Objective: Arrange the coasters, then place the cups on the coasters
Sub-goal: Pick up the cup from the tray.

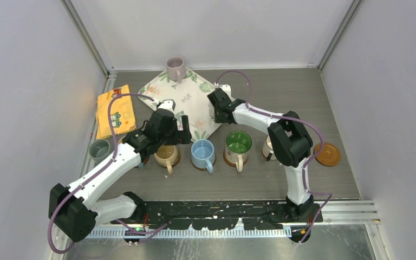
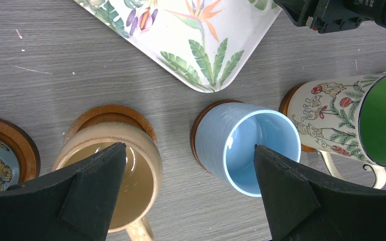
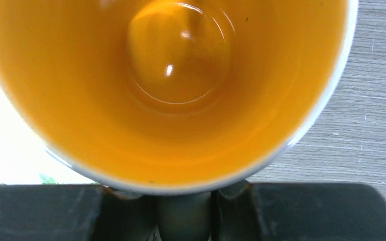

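Right gripper (image 3: 183, 203): clenched. Its fingers (image 3: 261, 211) pinch a narrow dark part at the near rim of the white-rimmed ceramic cup with glossy orange inside (image 3: 181, 75). We can't tell whether that part is handle or wall. The cup fills the right wrist view at the right edge of the square leaf-patterned tray (image 1: 187, 97), with white tray on one side and grey wood desk (image 1: 281, 89) on the other. Resting or lifted: we can't tell.

Left gripper (image 2: 190, 148): released, jaws wide, holding nothing. One tip overlaps the mouth of the tan glazed ceramic cup (image 2: 140, 175), the other the rim of the light blue ribbed ceramic cup (image 2: 231, 135). We can't confirm contact with either.

The tan cup sits on a round orange-brown wooden coaster (image 2: 110, 113), the blue one on a second wooden coaster (image 2: 196, 135). Next to the right is the white plant-printed cup with green inside (image 2: 331, 118), on a third wooden coaster (image 2: 287, 100). The three form a row across mid-desk, on the near side of the tray's near corner.

Further out, from overhead:
- cream cup (image 1: 268, 146) at the row's right end, partly behind the right arm
- bare orange-brown coaster (image 1: 327, 154) near the desk's right edge
- grey cup (image 1: 100, 149) near the left edge
- mauve cup (image 1: 175, 67) at the tray's far corner
- yellow cloth (image 1: 116, 111) left of the tray
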{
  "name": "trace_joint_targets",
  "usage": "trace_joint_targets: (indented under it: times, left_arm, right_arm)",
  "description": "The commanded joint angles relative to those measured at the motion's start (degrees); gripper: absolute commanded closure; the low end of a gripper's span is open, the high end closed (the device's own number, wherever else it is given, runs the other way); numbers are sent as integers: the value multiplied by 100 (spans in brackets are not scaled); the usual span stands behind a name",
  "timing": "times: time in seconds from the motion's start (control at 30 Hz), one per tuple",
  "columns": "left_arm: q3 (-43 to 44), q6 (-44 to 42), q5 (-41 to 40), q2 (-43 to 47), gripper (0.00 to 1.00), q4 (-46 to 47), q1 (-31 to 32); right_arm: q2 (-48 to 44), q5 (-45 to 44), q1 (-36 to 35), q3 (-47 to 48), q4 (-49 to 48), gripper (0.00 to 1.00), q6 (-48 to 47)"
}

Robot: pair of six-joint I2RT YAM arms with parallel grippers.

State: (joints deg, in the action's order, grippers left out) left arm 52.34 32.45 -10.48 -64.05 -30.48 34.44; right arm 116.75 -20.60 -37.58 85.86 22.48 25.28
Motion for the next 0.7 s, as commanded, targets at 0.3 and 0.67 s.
trace_joint_targets:
  times: [0.3,0.67]
  left_arm:
    - [294,-173,-120,155,0,-54,4]
    - [286,-201,-154,139,0,-53,9]
  right_arm:
    - [-581,-497,-4,141,-212,99,-78]
    - [-1091,-779,-5,-173,-622,99,-177]
